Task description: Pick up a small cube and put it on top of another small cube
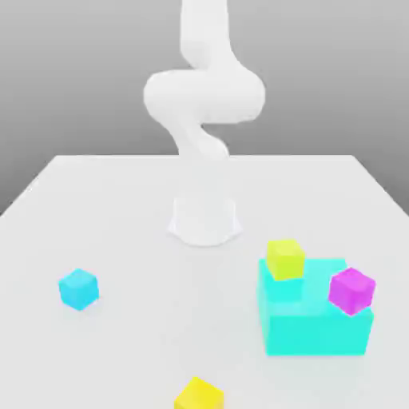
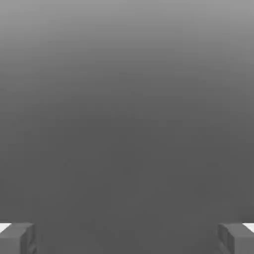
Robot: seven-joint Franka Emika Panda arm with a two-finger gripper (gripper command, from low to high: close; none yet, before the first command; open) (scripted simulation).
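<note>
Sky-blue small cube [image 1: 78, 288] sat alone on the white worktop [image 1: 144, 240]; the pincer [image 2: 127, 238] stood wide apart, empty.

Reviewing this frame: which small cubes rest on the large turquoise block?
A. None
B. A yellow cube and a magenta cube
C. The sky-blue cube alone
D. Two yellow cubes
B. In the exterior view a yellow cube and a magenta cube sit on the turquoise block, while the sky-blue cube and a second yellow cube lie on the table.
</note>
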